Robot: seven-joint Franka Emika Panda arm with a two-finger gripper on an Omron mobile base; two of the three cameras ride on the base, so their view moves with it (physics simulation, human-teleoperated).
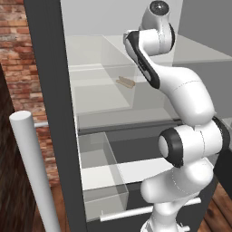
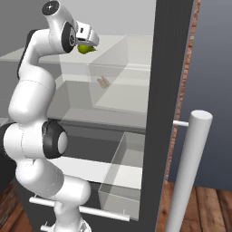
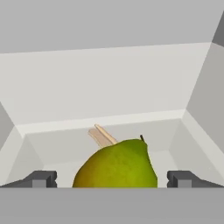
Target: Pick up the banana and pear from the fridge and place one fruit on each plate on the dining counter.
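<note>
Hand (image 3: 112, 179) is wide open around the pear (image 3: 116, 164), low in the middle of the hand view, inside the fridge (image 2: 170, 90). If it squeezes off-center, the round pear could roll away. Up top in the right base view, the pear (image 2: 84, 49) peeks out.

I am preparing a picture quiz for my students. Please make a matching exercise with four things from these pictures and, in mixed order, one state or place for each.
Things:
1. pear
2. gripper
3. brown food item
4. fridge

States or places:
A. lying on a glass shelf, further back
B. door open, white interior showing
C. jaws wide open, not closed on anything
D. yellow-green, between the two finger tips

Pairs: 1-D, 2-C, 3-A, 4-B
</note>
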